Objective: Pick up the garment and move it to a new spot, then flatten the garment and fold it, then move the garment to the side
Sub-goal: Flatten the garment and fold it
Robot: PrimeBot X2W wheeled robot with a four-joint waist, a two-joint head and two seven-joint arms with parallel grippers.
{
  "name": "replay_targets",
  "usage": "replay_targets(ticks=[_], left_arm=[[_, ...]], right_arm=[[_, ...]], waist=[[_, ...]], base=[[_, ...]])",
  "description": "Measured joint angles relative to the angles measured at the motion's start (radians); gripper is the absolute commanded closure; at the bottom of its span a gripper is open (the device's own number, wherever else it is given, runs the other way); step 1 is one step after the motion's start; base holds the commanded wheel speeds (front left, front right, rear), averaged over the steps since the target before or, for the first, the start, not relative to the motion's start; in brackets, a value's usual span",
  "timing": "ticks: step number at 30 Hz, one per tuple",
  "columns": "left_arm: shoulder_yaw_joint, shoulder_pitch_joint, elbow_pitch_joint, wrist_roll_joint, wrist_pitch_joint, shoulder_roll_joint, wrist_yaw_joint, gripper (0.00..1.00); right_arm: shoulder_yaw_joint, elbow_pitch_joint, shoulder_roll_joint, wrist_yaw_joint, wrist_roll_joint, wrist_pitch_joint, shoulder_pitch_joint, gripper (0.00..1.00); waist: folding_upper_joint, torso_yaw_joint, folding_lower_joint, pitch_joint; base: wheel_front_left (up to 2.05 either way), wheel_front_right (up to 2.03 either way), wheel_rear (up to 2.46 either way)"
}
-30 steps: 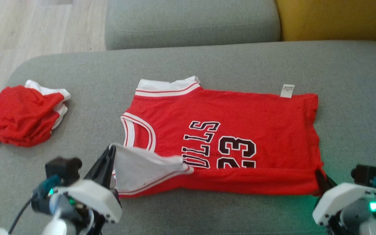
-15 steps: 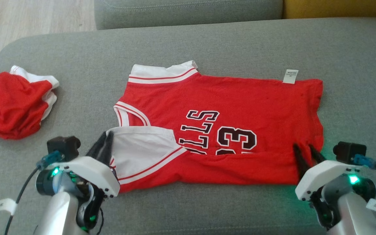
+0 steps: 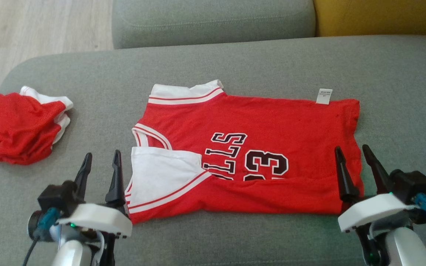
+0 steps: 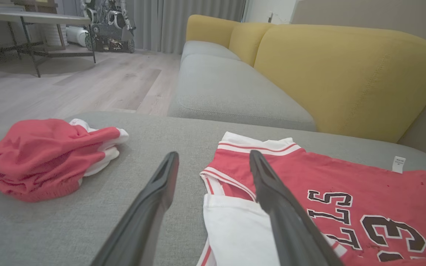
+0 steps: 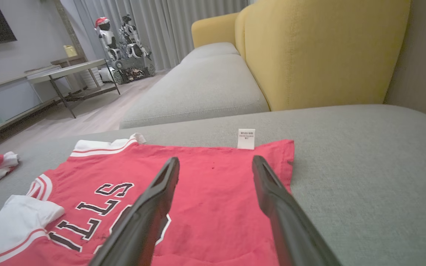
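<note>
A red basketball jersey [image 3: 250,147] with black lettering and white trim lies spread on the grey sofa seat [image 3: 213,62]; its near edge is folded over, showing a white flap [image 3: 161,173]. The jersey [image 4: 346,184] fills the right of the left wrist view, and the jersey [image 5: 205,184] lies under the fingers in the right wrist view. My left gripper [image 3: 101,159] stands open just left of the flap, holding nothing. Over the jersey's right hem my right gripper [image 3: 351,153] hangs open and empty.
A crumpled red and white garment [image 3: 20,129] lies at the seat's left end. Behind are a second grey cushion [image 3: 213,18] and a yellow backrest [image 3: 379,14]. Wooden floor [image 3: 39,26] shows beyond the left edge. A table [image 5: 65,70] and another robot [image 5: 124,48] stand far off.
Both grippers let go of the folded near edge of the jersey, and opened, and the right one lifted. The fold now rests flat. The head camera shifted slightly.
</note>
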Motion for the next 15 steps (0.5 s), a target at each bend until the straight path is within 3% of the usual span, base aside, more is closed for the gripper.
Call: replay_targets(ticks=[15], left_arm=[[-0.024, 0.115, -0.056, 0.036, 0.013, 0.028, 0.042, 0.00]], right_arm=[[0.001, -0.252, 0.009, 0.000, -0.043, 0.095, 0.179, 0.00]], waist=[[0.0000, -0.004, 0.0000, -0.058]], base=[[0.00, 0.00, 0.00]])
